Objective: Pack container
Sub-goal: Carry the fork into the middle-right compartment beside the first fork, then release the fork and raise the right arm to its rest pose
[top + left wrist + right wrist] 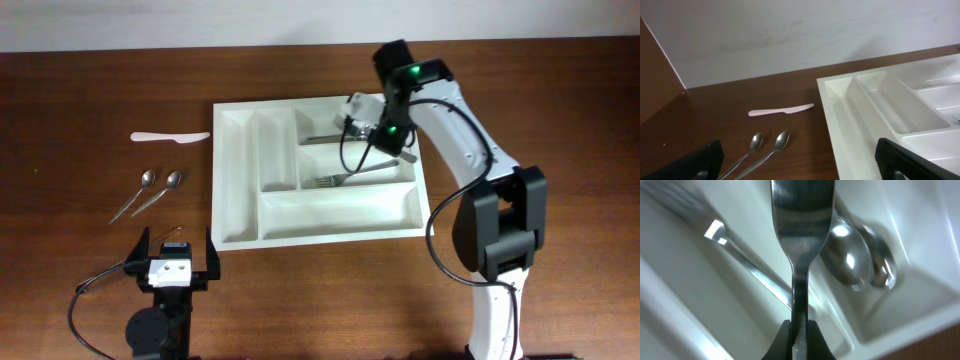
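Observation:
The white cutlery tray (240, 180) lies mid-table; it also shows in the left wrist view (840, 100). My right gripper (385, 135) hovers over its upper right compartments and is shut (799, 340) on the handle of a metal fork (801, 225). Under it another fork handle (740, 255) lies in one compartment, and two spoons (860, 260) lie in the compartment beside it. A fork (335, 180) shows in the middle long compartment. My left gripper (180, 262) is open and empty (800, 170) near the front edge, left of the tray.
Two metal spoons (160, 185) lie on the table left of the tray, also in the left wrist view (770, 142). A white plastic knife (170, 137) lies behind them (781, 110). The two narrow compartments and the front long compartment hold nothing.

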Robot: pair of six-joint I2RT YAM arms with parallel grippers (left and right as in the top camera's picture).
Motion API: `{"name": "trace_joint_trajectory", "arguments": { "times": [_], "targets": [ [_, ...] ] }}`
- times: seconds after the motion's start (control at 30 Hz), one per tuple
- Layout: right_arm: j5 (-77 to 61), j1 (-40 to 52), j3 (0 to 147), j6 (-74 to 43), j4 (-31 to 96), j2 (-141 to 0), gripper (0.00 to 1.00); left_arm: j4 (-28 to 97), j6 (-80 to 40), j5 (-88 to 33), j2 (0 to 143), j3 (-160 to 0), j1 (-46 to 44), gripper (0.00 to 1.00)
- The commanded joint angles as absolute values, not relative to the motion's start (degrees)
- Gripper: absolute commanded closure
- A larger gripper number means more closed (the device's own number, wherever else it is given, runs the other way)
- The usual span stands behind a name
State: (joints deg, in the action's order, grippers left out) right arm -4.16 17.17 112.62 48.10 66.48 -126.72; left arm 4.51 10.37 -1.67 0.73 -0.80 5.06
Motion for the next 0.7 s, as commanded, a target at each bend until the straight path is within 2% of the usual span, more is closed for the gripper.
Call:
{"name": "trace_joint_trajectory", "arguments": {
  "times": [0.0, 0.2, 0.4, 0.43, 0.5, 0.53, 0.57, 0.67],
  "targets": [
    [-5.06, 19.62, 114.13, 54.11, 66.89, -126.69, 0.96, 4.60, 9.72, -2.11, 0.30, -0.54, 5.41, 0.01],
    [-10.61, 22.20, 113.80, 61.08, 67.11, -126.85, 0.96, 4.60, 9.72, -2.11, 0.30, -0.54, 5.41, 0.01],
    [-10.48, 22.37, 113.80, 61.08, 67.00, -127.37, 0.96, 4.60, 9.72, -2.11, 0.30, -0.54, 5.41, 0.01],
    [-10.31, 22.17, 113.80, 61.06, 66.81, -127.48, 0.94, 4.60, 9.72, -2.11, 0.30, -0.54, 5.41, 0.01],
    [-10.33, 22.00, 113.80, 61.04, 66.67, -127.59, 0.65, 4.60, 9.72, -2.11, 0.30, -0.54, 5.41, 0.01],
    [-10.31, 21.93, 113.80, 61.04, 66.67, -127.61, 0.59, 4.58, 9.72, -2.11, 0.30, -0.54, 5.41, 0.01],
    [-10.33, 21.80, 113.80, 61.04, 66.63, -127.63, 0.55, 4.60, 9.72, -2.13, 0.30, -0.54, 5.41, 0.01],
    [-10.33, 21.67, 113.80, 61.04, 66.61, -127.63, 0.54, 4.60, 9.72, -2.11, 0.30, -0.54, 5.41, 0.01]
  ]
}}
